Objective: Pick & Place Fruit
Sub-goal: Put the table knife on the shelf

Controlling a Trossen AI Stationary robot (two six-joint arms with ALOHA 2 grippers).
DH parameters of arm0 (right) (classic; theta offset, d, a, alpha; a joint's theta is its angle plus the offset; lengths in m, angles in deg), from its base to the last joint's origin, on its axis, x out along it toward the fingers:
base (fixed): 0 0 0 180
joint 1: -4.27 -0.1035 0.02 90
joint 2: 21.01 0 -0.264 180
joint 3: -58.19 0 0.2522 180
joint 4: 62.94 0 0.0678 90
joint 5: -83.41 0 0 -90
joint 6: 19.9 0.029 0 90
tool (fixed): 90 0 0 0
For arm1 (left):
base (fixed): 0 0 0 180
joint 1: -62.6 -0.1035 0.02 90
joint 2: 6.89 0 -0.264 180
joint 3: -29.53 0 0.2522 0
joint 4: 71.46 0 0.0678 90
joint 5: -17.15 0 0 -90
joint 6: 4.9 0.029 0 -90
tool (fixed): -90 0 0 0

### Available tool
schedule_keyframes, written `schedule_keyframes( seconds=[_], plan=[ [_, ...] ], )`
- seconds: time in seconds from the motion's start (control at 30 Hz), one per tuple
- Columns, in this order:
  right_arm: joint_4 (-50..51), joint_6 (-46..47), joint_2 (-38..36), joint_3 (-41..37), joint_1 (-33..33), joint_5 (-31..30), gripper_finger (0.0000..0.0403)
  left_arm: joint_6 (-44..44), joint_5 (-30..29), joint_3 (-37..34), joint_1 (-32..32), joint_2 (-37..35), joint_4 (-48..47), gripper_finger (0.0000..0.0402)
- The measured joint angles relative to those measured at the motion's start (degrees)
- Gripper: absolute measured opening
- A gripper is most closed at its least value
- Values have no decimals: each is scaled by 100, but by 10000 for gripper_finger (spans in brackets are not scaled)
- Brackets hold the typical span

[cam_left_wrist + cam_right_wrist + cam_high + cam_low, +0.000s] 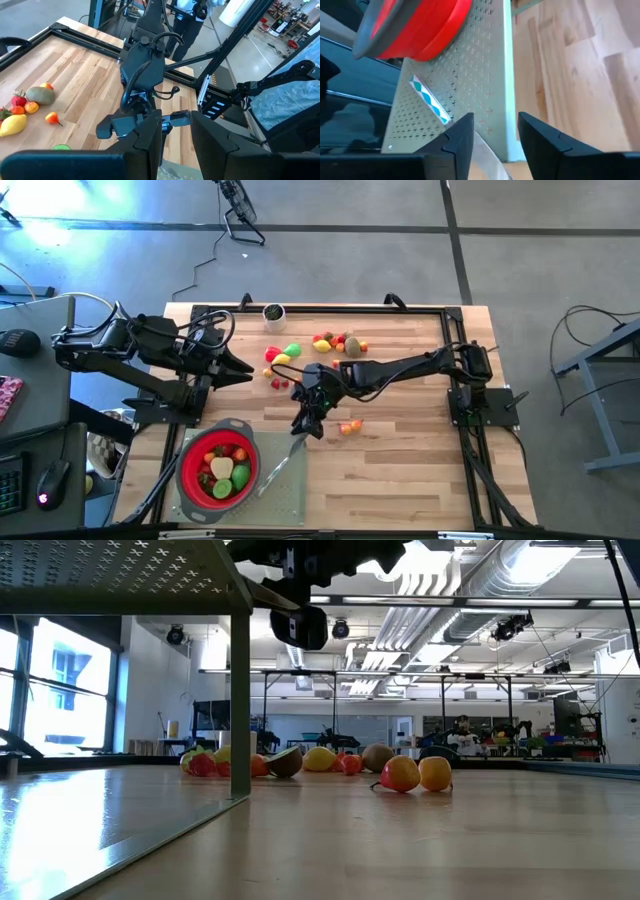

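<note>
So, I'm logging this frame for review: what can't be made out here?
- Strainer, high view: fruit beneath the top pieces is hidden by them.
- Right tool, high view: arm covers its fingers; whether it touches the knife is unclear.
- Loose fruit, low view: far pieces overlap, uncountable.

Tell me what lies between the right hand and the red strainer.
The slim grey knife lies there on the perforated tray, slanting from the right hand toward the red strainer; the high view shows it.
</note>
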Motion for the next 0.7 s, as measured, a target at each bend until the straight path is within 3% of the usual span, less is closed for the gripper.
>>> schedule_keyframes(
  seconds=[0.23,0.5,0.7],
  plan=[
    [-196,-167,-3,2,42,-15,160,2,0,0,0,0,-2,100],
    [-728,350,-69,7,241,1134,159,1,0,0,0,0,-2,100],
    [-462,302,-439,15,265,1398,109,4,-101,0,2,0,0,100]
  ],
)
